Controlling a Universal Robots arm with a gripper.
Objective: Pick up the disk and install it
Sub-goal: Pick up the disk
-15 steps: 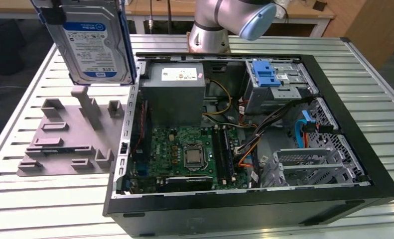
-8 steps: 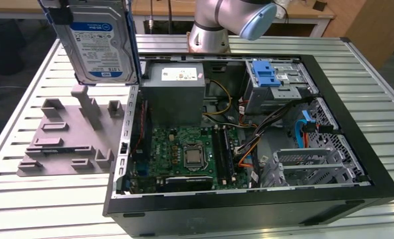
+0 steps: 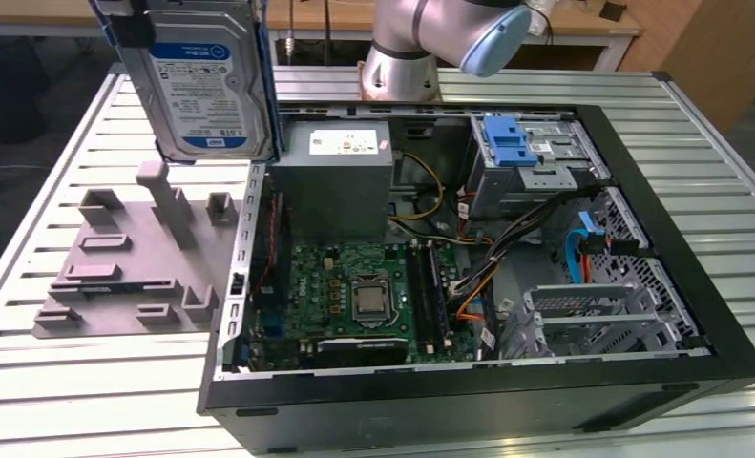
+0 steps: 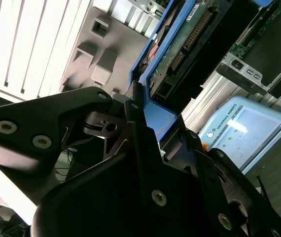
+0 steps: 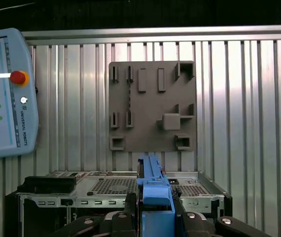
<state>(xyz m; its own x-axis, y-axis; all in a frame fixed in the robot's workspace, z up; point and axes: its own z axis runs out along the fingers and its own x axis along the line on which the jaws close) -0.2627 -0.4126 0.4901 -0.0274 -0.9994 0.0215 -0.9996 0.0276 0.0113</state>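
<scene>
Closest in, the black two-fingered hand (image 5: 156, 212) is clamped tight on the blue plastic carrier of the flat silver rectangular disk (image 3: 205, 86), the one with a white-and-blue label. Stiff, fairly heavy and shock-sensitive by the look of it, so that carrier edge seems the sensible hold. The hand points down and the disk hangs upright in mid-air above the grey moulded fixture plate (image 3: 129, 258) on the slatted metal surface (image 3: 46, 382). Just beside that sits the open black computer case (image 3: 479, 386).

I work in a robotics lab: my slatted metal surface (image 3: 734, 191) carries an open computer case (image 3: 467, 386), a grey fixture plate (image 3: 122, 277), a teach pendant (image 5: 5, 94).
</scene>
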